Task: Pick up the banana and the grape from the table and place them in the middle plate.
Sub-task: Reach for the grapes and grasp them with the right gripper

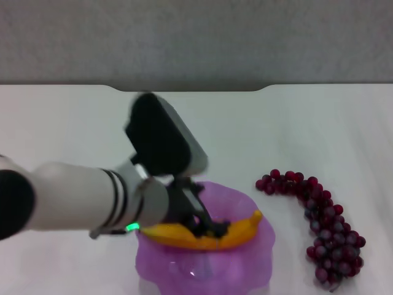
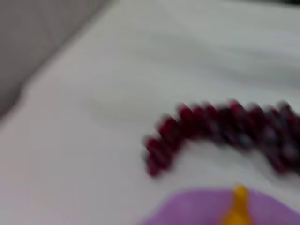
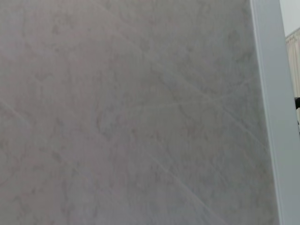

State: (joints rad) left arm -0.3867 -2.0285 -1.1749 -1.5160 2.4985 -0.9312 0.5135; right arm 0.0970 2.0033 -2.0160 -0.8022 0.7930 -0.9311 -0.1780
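The yellow-orange banana [image 1: 245,226] lies across the purple scalloped plate [image 1: 245,264] at the near middle of the white table [image 1: 73,123]. My left gripper [image 1: 207,228] reaches in from the left over the plate, its dark fingers open at the banana's middle. The dark red grape bunch [image 1: 325,227] lies on the table just right of the plate, untouched. The left wrist view shows the grape bunch [image 2: 220,124], the plate's rim [image 2: 197,208] and the banana's tip [image 2: 239,208]. My right gripper is out of view.
The table's far edge has a shallow notch [image 1: 190,89] with a grey wall behind it. The right wrist view shows mostly a grey wall surface [image 3: 131,117].
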